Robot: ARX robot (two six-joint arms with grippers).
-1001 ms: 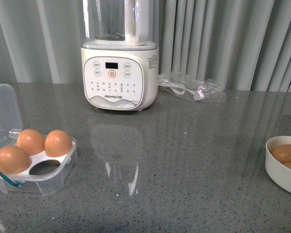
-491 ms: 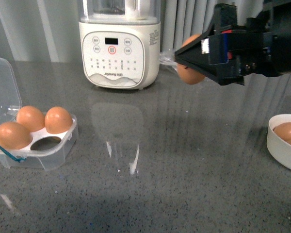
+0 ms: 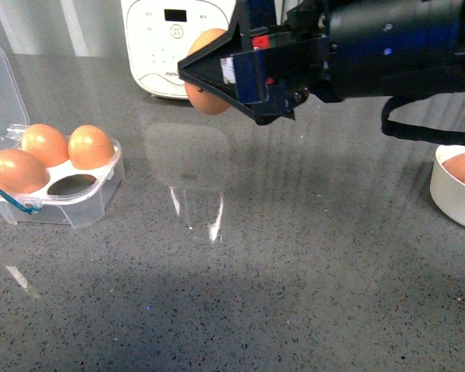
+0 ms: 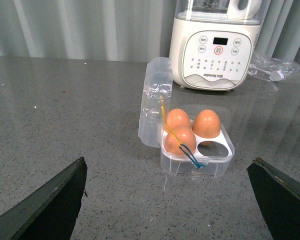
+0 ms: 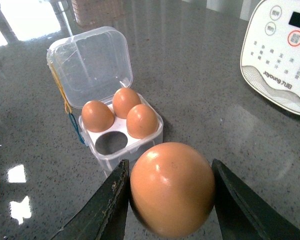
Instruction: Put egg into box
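Observation:
My right gripper (image 3: 205, 77) is shut on the egg (image 3: 208, 99), a smooth orange-brown one, and holds it in the air above the grey table, right of the box. In the right wrist view the egg (image 5: 171, 188) sits between both dark fingers. The box (image 3: 84, 203) stands at the left, its clear lid open, with three brown eggs and one free hollow (image 3: 71, 185) at its near right. It also shows in the right wrist view (image 5: 121, 150) and the left wrist view (image 4: 216, 161). My left gripper (image 4: 172, 200) is open and empty, short of the box.
A white blender base (image 3: 161, 39) stands at the back of the table behind the held egg. A round white bowl (image 3: 448, 190) with brown eggs sits at the right edge. A clear plastic bag (image 4: 275, 67) lies beside the blender.
My right arm has come in from the right with the egg and moved left, toward the box. The front view has tilted downward. The box and its eggs have not moved.

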